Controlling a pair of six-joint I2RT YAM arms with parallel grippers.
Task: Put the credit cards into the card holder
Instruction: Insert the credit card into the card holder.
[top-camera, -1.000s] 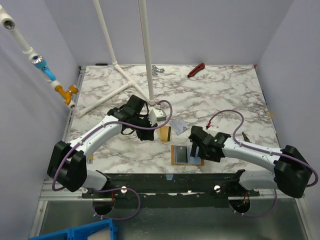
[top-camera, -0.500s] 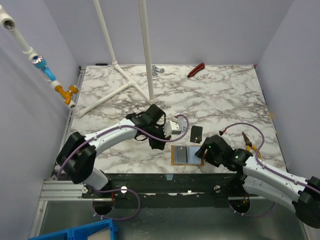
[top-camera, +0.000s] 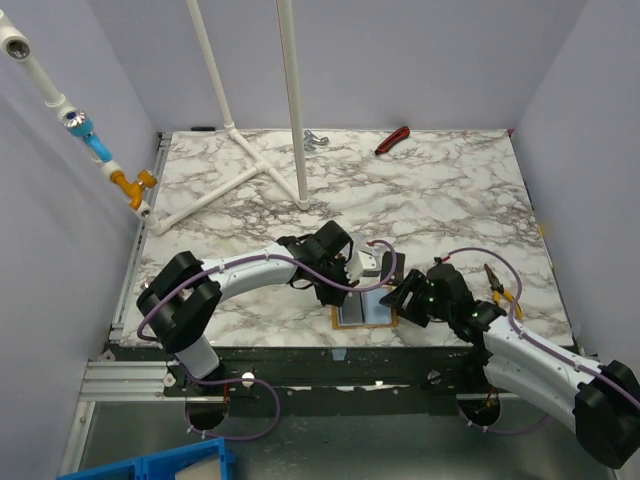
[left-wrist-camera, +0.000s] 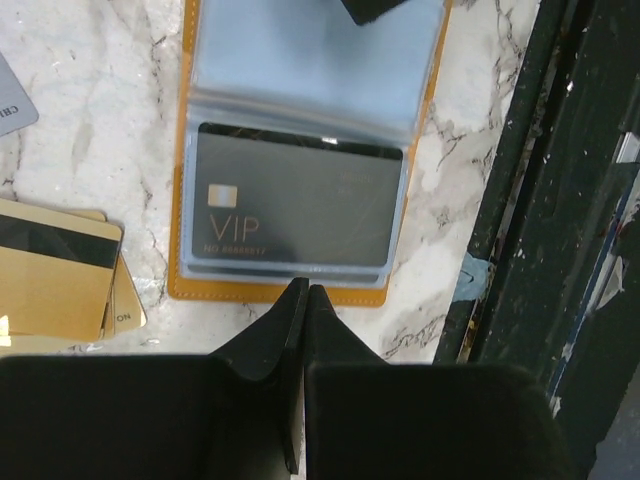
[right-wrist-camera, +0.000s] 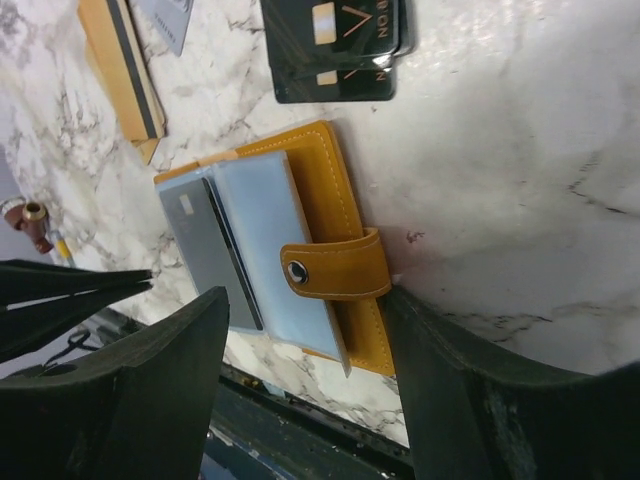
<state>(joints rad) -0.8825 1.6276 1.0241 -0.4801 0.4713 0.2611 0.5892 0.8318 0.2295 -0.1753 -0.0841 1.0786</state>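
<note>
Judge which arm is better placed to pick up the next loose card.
Likely left. The left gripper, shut and empty, hovers beside the gold-tan striped cards. The right gripper, open, straddles the mustard leather card holder's snap tab.

The mustard-yellow leather card holder (left-wrist-camera: 278, 290) lay open and flat near the front edge of the marbled surface (left-wrist-camera: 90, 150), its snap tab (right-wrist-camera: 335, 270) folded inward. A dark grey "VIP" card (left-wrist-camera: 300, 210) sat inside one clear sleeve. Just beside the holder lay gold-tan cards with a dark stripe (left-wrist-camera: 55, 275), stacked; a pale grey-blue card (right-wrist-camera: 170, 20) lay beyond them, and two black cards (right-wrist-camera: 335, 45) overlapped near the holder.
</note>
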